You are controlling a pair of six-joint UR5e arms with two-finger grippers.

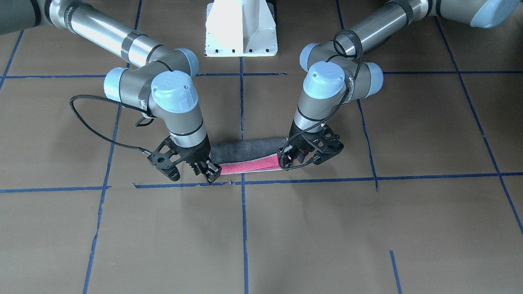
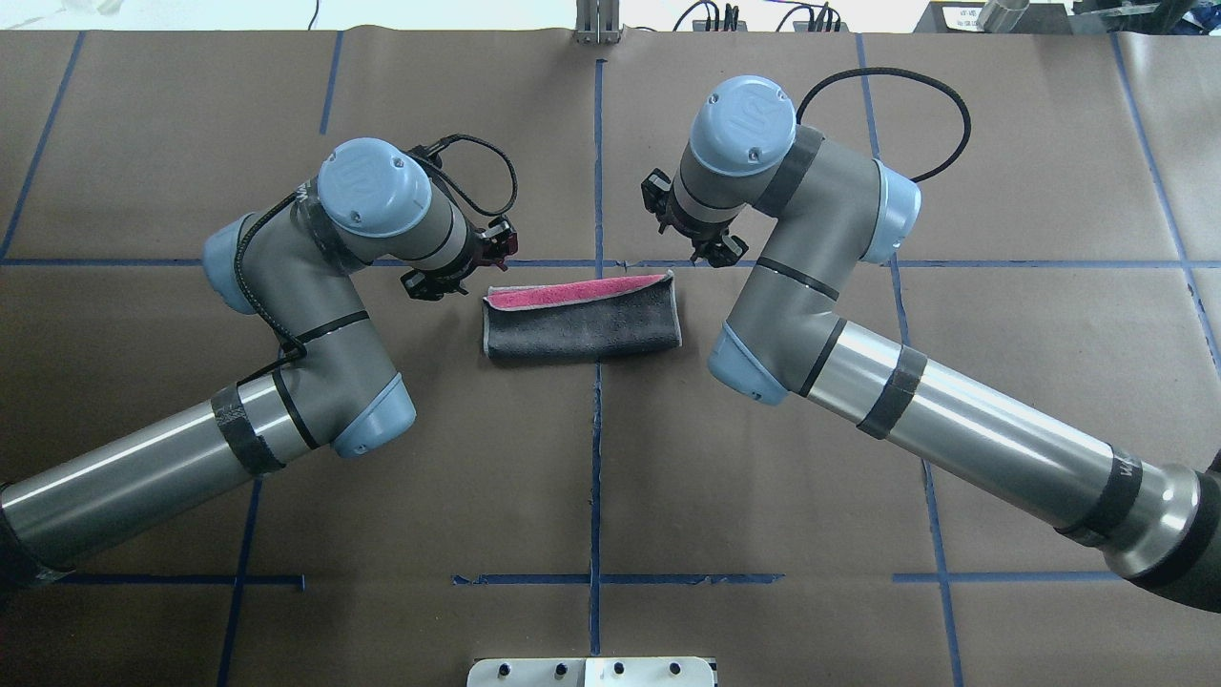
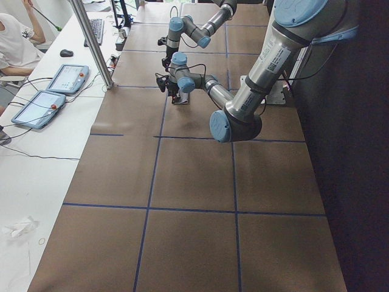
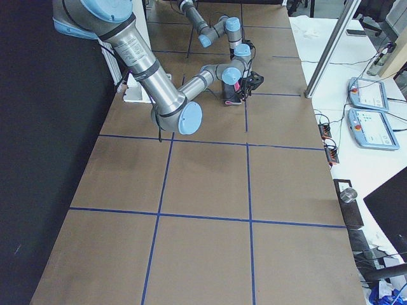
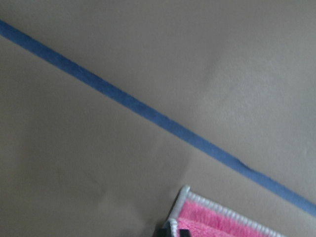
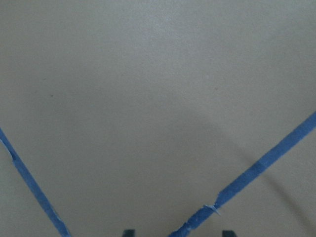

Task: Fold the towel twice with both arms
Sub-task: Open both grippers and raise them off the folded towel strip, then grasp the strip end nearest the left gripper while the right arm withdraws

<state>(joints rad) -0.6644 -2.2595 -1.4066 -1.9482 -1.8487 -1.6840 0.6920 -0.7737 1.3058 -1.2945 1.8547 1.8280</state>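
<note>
The towel point(image 1: 249, 150) lies folded into a long strip on the brown table, dark grey face up, with a bright pink band along its far edge in the overhead view point(image 2: 582, 324). My left gripper point(image 1: 291, 158) is low at the towel's left end. In the left wrist view its dark fingertips point(image 5: 175, 232) are open at the pink corner point(image 5: 217, 219). My right gripper point(image 1: 209, 173) hovers just beyond the other end, apart from the towel. In the right wrist view its two fingertips point(image 6: 128, 233) stand apart over bare table.
The white pedestal point(image 1: 241, 28) stands at the robot's side of the table. Blue tape lines point(image 2: 596, 458) cross the brown surface. Tablets point(image 3: 51, 91), a metal post point(image 3: 91, 42) and a seated operator are at the white bench beyond the far edge.
</note>
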